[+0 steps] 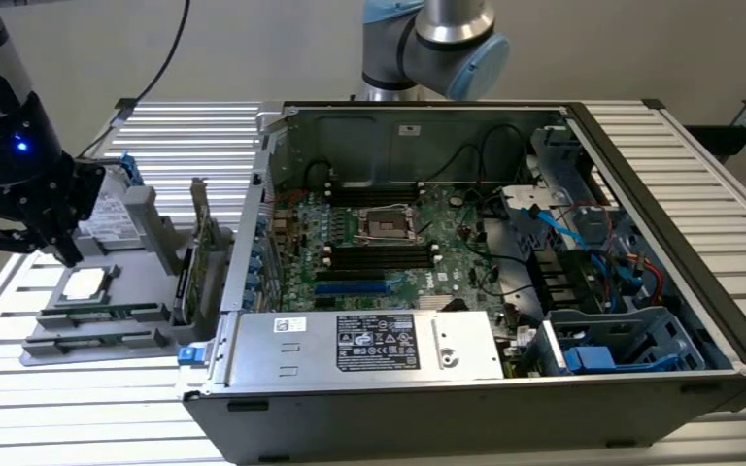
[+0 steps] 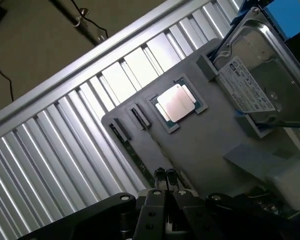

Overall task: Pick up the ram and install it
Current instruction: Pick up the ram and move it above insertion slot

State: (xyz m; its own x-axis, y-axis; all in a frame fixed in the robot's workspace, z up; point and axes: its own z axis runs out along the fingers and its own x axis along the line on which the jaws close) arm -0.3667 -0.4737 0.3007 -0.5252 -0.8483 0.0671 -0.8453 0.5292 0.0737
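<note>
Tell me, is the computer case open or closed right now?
Open. The computer case has no side panel on, and the motherboard inside shows plainly from above.

I'm looking into a robotics lab: an opened computer case (image 1: 477, 427) lies on a slatted aluminium table (image 1: 75, 417), with a grey parts fixture (image 1: 36, 349) just beside it.

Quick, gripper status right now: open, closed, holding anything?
Gripper: closed, fingertips together, nothing visible between them, above the grey plastic tray where a long thin green ram stick lies.
</note>
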